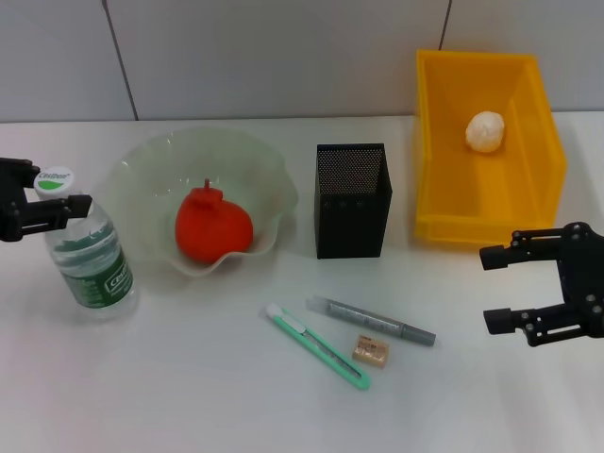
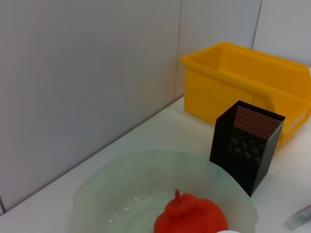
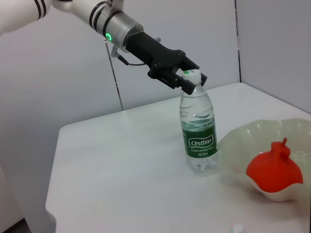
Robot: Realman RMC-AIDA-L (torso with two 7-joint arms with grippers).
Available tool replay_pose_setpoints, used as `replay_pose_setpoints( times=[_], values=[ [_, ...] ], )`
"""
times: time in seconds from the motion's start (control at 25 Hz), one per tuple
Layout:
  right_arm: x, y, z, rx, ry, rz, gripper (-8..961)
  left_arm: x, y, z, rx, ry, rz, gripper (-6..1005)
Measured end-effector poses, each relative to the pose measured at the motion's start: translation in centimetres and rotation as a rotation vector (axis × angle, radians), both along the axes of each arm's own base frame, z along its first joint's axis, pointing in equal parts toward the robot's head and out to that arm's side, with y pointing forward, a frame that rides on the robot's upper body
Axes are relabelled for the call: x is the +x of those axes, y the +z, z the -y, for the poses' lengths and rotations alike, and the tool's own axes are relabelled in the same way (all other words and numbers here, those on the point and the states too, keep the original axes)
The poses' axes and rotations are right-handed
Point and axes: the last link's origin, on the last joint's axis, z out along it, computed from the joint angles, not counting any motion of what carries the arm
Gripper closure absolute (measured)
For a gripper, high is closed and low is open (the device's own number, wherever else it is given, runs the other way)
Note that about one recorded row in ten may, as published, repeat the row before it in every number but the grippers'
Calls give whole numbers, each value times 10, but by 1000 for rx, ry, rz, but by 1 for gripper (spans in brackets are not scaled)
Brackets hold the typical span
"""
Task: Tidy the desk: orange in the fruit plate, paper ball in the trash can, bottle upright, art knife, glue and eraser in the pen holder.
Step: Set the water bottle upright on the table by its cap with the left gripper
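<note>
Bottle [image 1: 90, 247] upright, left tool [image 1: 52, 203] at its cap.

white desk [image 1: 189, 396] | grey panelled wall [image 1: 283, 57] behind, dark seams

A red-orange orange [image 1: 213, 226] sits in a pale green translucent fruit plate [image 1: 151, 160] on a white desk [image 1: 189, 396]. The clear bottle [image 1: 90, 255] wears a green label and a white cap marked green. The pen holder [image 1: 352, 200] is black mesh; the trash can [image 1: 528, 189] is bright yellow, holding a white paper ball [image 1: 485, 130]. The art knife [image 1: 317, 345] is mint green, the glue [image 1: 370, 321] grey, the eraser [image 1: 370, 351] beige. Both grippers are black.
</note>
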Motion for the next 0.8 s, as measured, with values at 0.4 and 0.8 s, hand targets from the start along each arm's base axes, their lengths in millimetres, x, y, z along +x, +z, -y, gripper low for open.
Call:
replay_pose_setpoints(
  times=[0.4, 0.8],
  values=[
    [-1, 1, -1, 4, 5, 4, 166, 0, -1, 0, -2, -1, 3, 550],
    [-2, 1, -2, 5, 8, 1, 166, 2, -1, -2, -1, -8, 0, 550]
  ],
)
